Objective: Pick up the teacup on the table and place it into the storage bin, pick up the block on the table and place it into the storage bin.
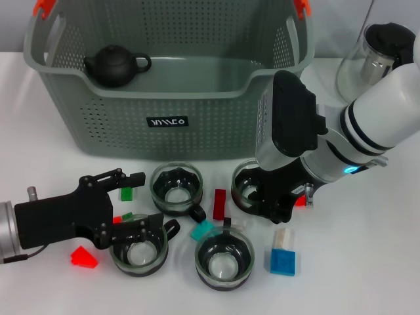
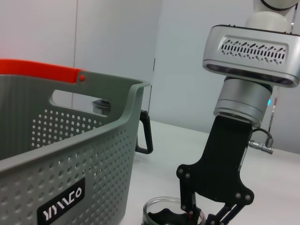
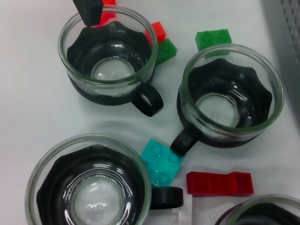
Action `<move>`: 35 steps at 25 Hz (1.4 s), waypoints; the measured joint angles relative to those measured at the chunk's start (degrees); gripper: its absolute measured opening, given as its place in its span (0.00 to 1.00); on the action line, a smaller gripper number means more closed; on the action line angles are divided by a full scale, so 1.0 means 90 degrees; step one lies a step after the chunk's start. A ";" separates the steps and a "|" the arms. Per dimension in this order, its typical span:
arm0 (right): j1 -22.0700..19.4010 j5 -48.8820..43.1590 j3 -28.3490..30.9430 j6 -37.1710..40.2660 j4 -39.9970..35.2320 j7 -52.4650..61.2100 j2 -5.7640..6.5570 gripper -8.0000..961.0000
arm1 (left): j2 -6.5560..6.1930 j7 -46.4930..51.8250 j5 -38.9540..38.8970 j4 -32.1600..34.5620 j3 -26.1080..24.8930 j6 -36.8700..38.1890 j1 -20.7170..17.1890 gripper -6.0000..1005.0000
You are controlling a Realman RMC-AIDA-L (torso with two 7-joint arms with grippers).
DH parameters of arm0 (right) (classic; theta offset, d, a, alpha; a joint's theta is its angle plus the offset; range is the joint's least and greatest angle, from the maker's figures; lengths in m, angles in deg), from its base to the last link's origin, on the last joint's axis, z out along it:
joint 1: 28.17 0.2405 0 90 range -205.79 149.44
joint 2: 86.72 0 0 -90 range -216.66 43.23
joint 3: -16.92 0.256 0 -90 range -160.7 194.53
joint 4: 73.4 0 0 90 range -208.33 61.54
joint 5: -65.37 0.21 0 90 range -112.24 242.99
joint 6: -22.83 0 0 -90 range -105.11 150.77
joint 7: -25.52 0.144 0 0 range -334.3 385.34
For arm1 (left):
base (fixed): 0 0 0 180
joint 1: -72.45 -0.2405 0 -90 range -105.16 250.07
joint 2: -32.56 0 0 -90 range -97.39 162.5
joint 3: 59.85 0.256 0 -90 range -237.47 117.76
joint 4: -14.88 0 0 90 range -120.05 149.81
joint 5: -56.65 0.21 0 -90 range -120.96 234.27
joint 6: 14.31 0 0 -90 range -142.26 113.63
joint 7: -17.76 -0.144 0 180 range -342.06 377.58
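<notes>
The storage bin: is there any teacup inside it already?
No. In the head view the bin holds only a dark teapot; all four teacups stand on the table.

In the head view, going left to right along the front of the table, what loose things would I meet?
Red triangular plastic block → glass teacup with black holder at the left gripper → teal plastic brick → front middle glass teacup → blue plastic brick.
</notes>
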 joint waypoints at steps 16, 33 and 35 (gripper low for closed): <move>-0.0010 0.0047 0.1192 0.1960 -0.1123 0.0123 0.0049 0.07 | -0.0022 0.0000 0.0000 0.0000 -0.0150 0.0015 -0.0009 0.84; 0.0661 0.1255 0.3293 0.0624 -0.2822 0.2026 0.0053 0.07 | -0.0025 -0.0096 -0.0118 -0.0004 -0.0173 0.0007 0.0026 0.84; 0.1011 0.0683 0.3062 0.0040 -0.2249 0.2371 0.0046 0.07 | -0.0013 -0.0097 -0.0147 -0.0014 -0.0174 0.0008 0.0032 0.84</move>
